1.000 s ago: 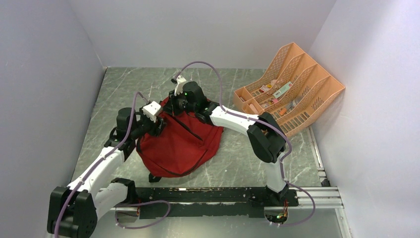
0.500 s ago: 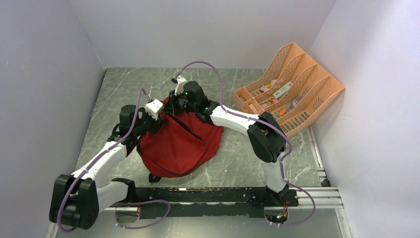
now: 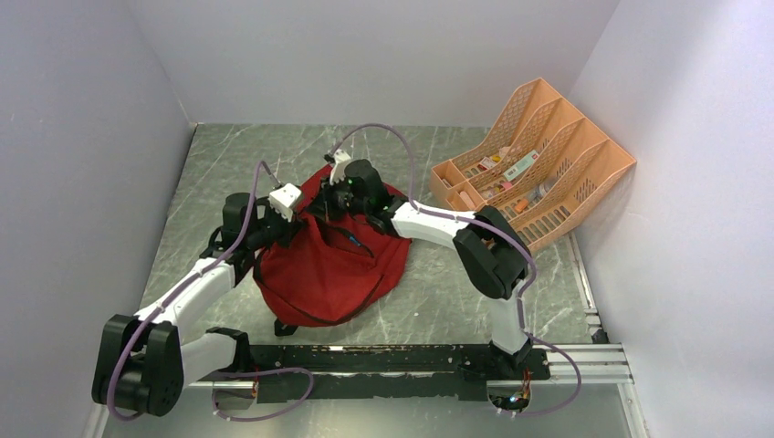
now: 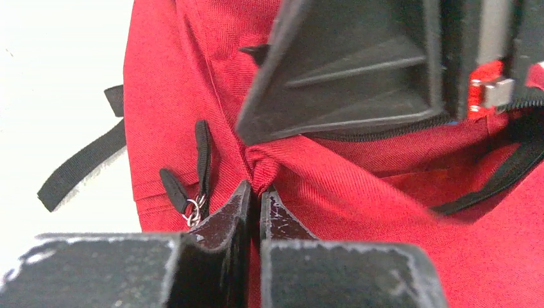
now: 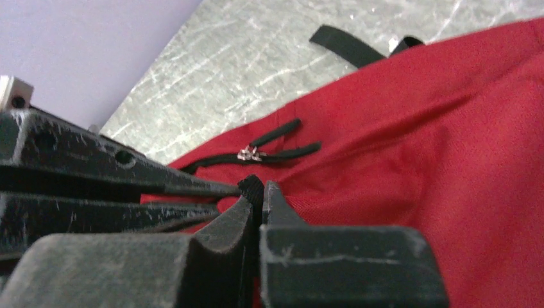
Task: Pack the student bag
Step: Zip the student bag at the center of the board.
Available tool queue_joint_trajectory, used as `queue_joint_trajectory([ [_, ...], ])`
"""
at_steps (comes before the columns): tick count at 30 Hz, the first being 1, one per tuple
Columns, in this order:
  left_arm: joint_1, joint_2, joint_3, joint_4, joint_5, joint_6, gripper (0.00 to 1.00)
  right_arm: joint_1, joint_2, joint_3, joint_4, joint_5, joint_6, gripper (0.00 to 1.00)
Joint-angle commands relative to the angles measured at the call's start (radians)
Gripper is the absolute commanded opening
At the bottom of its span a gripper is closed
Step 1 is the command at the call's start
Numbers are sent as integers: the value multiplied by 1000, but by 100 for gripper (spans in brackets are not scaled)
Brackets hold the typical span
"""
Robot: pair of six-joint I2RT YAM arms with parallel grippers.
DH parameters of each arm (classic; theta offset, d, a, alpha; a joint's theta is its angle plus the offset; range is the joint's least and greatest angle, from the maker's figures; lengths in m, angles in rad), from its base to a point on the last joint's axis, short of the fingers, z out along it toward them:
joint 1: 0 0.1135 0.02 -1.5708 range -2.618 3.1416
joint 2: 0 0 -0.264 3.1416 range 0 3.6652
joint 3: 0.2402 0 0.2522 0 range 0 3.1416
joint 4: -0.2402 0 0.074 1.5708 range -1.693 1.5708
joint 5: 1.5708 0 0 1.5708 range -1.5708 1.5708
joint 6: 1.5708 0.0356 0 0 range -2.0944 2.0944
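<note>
A peach mesh organiser stands well apart from the student bag.

Left arm reaching forward, right arm bent inward toward it, jaws pressed tight (both pairs).

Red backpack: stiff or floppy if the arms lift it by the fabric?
Likely floppy: the backpack lies slumped and creased, and fabric bunches into a fold in the left end effector. Probably sags below the grip when lifted. Loose strap may drag or snag.
</note>
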Motion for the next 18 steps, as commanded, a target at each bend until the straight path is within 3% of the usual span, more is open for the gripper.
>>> queue_joint_trajectory([
  [1,11,16,50,18,-60,-47,5,-7,-59,-78,44,-11,9,0],
  [12,61,60,64,-14,-149,-100,5,-7,-174,-230,148,-9,25,0],
  [18,63,44,71,40,89,-135,8,-7,-179,-239,204,-37,-3,0],
])
